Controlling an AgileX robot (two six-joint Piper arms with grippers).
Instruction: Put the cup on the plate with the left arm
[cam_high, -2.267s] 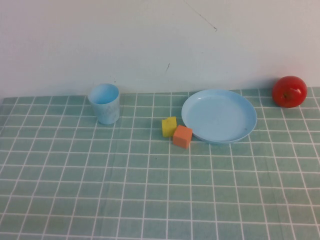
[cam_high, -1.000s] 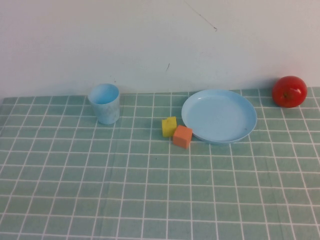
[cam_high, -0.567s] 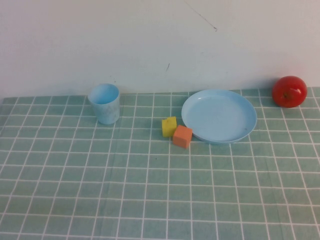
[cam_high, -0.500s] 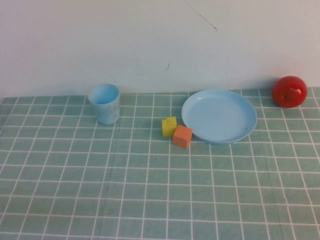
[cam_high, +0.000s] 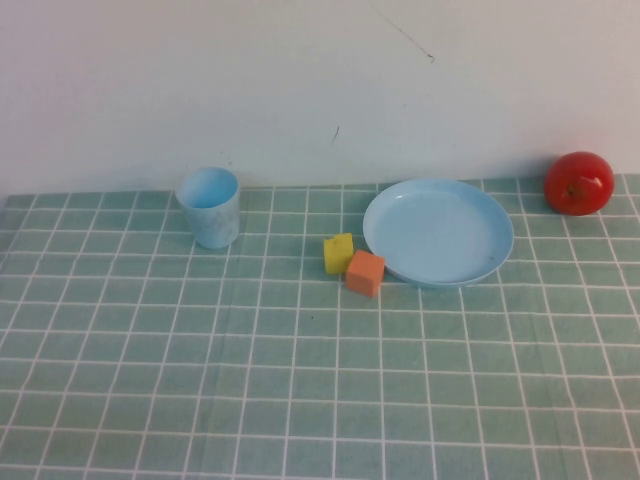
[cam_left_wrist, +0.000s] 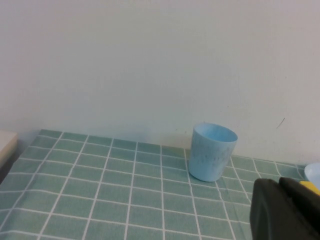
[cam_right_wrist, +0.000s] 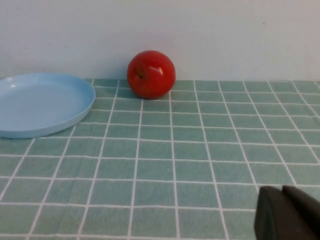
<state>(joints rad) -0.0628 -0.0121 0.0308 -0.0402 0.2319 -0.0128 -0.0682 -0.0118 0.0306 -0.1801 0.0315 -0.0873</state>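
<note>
Neither arm shows in the high view, which takes in only part of the green checked tablecloth (cam_high: 300, 380): the cup (cam_high: 210, 207) standing upright toward the rear left, the plate (cam_high: 438, 232) well apart from it toward the rear right, a yellow block (cam_high: 338, 253) and an orange block (cam_high: 365, 272) touching each other just beside the plate's left rim, and a red apple (cam_high: 578, 183) near the white wall (cam_high: 300, 80) at the far right. Only the wrist views show any of the robot. In the left wrist view a dark piece of the left gripper (cam_left_wrist: 285, 210) fills one corner, high over the cloth and apart from the cup (cam_left_wrist: 213, 151); so little of it shows that I cannot tell how its jaws stand. The same view catches a sliver of the plate's rim (cam_left_wrist: 313, 173) and a scrap of yellow at the frame edge, probably the yellow block. In the right wrist view a similar dark corner of the right gripper (cam_right_wrist: 287, 212) sits over bare cloth, with the plate (cam_right_wrist: 40, 102) and the apple (cam_right_wrist: 151, 74) beyond it; its jaws likewise cannot be made out. The cup is a small, pale blue, handleless tumbler, slightly tapered, with its open mouth up, faint mottling on its wall, and much narrower than the plate. It stands on the cloth close to the wall, not on the plate.
</note>
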